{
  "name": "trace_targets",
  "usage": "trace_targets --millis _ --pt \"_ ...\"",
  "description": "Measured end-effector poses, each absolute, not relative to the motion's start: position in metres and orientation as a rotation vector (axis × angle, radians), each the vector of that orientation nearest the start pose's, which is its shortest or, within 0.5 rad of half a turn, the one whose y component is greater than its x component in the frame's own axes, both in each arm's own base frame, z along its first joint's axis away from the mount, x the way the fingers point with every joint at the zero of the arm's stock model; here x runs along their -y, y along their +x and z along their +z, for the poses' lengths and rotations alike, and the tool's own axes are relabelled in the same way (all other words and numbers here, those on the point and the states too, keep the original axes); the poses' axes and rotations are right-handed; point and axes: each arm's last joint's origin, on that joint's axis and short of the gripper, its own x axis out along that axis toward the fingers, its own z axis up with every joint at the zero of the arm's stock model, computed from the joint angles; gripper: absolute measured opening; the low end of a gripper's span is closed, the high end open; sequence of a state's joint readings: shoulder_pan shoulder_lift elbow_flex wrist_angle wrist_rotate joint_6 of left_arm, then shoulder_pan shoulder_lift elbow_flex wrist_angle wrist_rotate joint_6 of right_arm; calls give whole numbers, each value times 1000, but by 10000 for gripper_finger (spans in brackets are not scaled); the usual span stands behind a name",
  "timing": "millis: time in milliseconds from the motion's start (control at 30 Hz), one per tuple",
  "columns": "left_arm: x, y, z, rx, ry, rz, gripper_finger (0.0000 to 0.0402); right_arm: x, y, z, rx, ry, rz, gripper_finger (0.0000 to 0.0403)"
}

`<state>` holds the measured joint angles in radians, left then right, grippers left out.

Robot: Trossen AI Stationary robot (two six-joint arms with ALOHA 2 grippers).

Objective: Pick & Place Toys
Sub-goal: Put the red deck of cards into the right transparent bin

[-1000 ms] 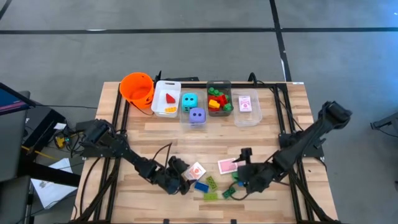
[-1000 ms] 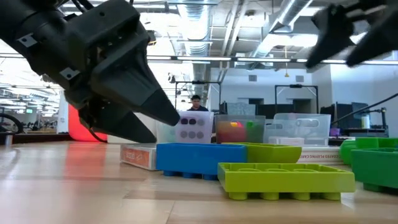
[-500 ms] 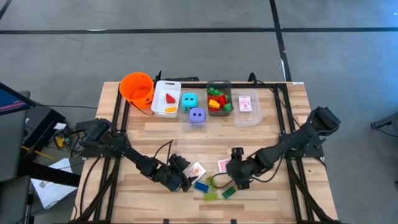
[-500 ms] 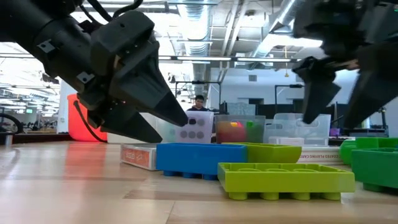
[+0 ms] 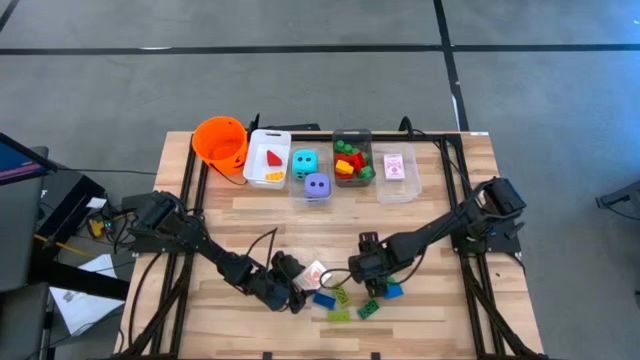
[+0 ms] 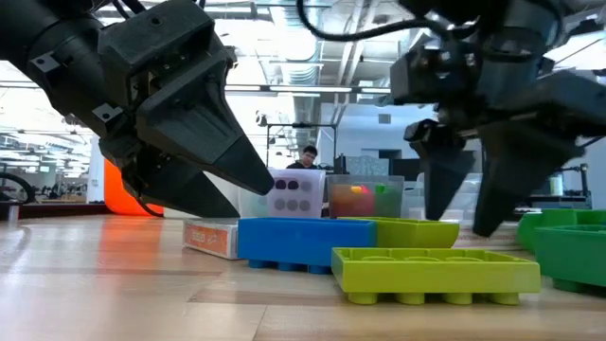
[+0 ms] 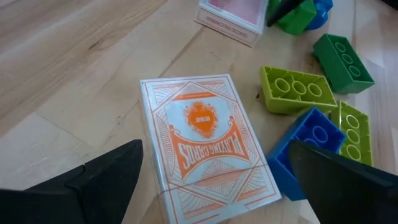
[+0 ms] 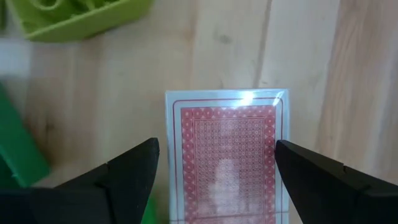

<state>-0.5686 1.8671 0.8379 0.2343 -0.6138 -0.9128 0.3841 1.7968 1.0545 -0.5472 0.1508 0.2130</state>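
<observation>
Two packs of playing cards lie flat on the wooden table. My left gripper (image 7: 214,149) is open, one finger on each side of the orange-and-white pack (image 7: 205,143), (image 5: 317,272). My right gripper (image 8: 216,146) is open too and points down over the red-backed pack (image 8: 227,155), its fingers flanking it; in the high view that gripper (image 5: 362,270) hides the pack. Near both lie loose bricks: blue (image 5: 323,298), lime (image 5: 340,295), lime (image 5: 338,315) and green (image 5: 368,309).
Along the far edge stand an orange bucket (image 5: 220,140) and clear bins holding a red wedge (image 5: 273,158), a teal die (image 5: 304,161), a purple die (image 5: 317,185), bricks (image 5: 351,160) and cards (image 5: 397,166). A blue and green brick pair (image 5: 391,290) lies right of my right gripper.
My right gripper has swung toward the table's left and come down, tipping to point more steeply down, until it stands over the red-backed pack; its fingers keep the same gap. The left gripper and the packs have kept still.
</observation>
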Motion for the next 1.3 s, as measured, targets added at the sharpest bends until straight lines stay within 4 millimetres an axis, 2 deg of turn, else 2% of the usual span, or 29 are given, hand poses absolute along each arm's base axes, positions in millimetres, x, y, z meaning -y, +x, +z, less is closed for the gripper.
trace_targets --millis 200,567,800,967,1300 --pt "164 297 111 -607 -379 289 395 -105 311 145 -1301 -161 24 326" --pt "138 312 110 -680 -290 222 397 -78 316 148 -1315 -107 -44 396" --pt "120 319 110 -689 -293 240 397 -64 317 147 -1337 -70 -107 391" --pt "113 322 110 -693 -308 249 397 -62 316 147 -1332 -87 -184 391" --pt "119 320 110 -709 -322 208 397 -53 318 147 -1323 -73 -231 391"
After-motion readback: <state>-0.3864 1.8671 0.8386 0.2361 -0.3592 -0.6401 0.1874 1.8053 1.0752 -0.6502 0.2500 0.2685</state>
